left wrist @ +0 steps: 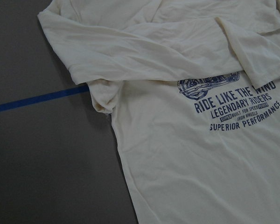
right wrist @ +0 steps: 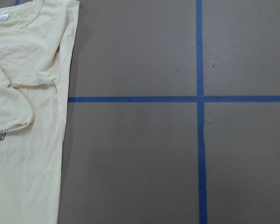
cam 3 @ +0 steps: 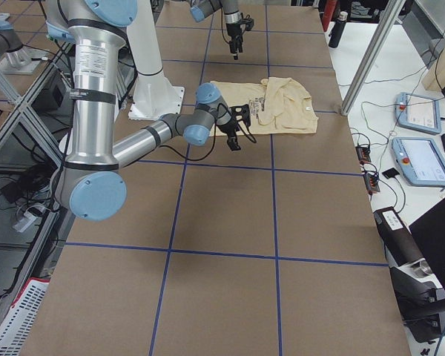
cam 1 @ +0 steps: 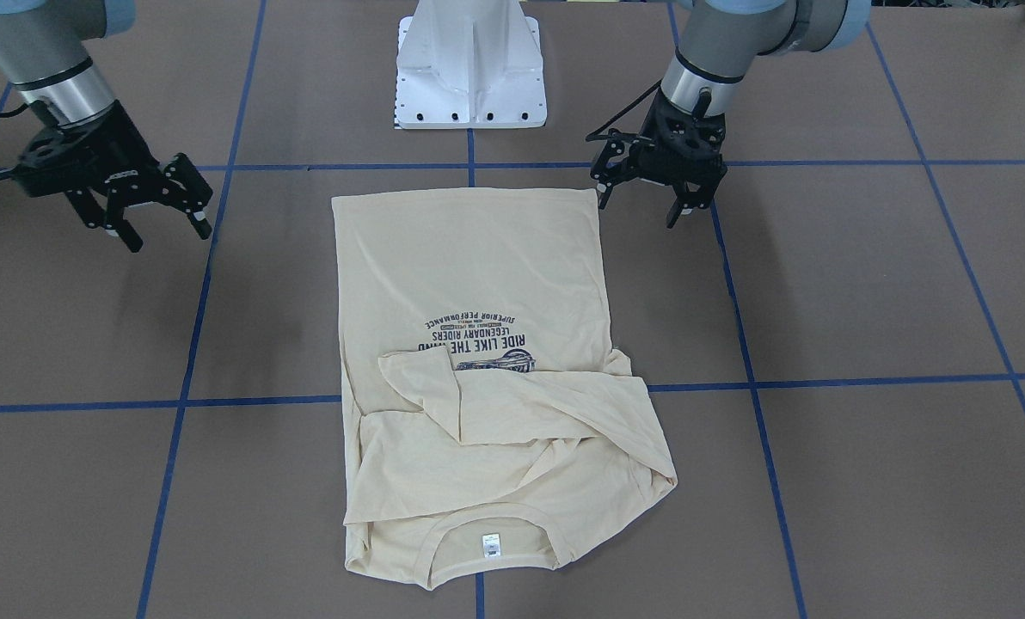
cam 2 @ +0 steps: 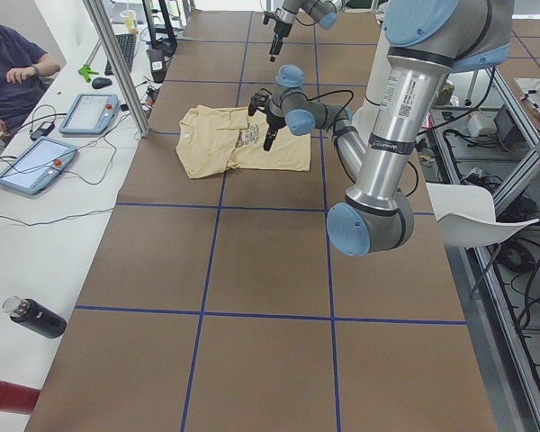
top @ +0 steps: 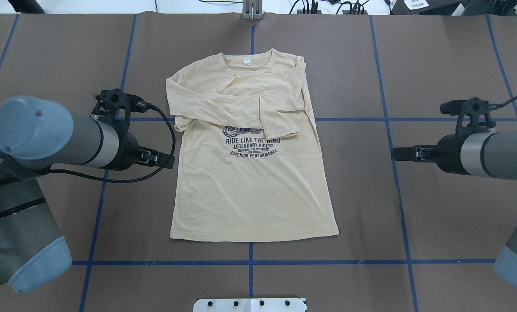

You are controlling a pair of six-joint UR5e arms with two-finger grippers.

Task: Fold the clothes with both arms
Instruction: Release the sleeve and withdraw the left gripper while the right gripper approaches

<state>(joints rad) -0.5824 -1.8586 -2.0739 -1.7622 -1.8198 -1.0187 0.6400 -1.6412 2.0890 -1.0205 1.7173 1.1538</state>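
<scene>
The cream-yellow T-shirt lies flat on the table, print facing up. Both sleeves are folded across its chest, and the neck label is at the far end from the robot. My left gripper is open and empty. It hovers just off the shirt's edge about level with the print, beside the shirt in the overhead view. My right gripper is open and empty, well off the shirt's other side. The left wrist view shows the shirt and a folded sleeve. The right wrist view shows the shirt's edge.
The white pedestal base stands behind the hem. Blue tape lines cross the brown table cover. Off the table's far edge, a bench holds tablets and bottles, and an operator sits there.
</scene>
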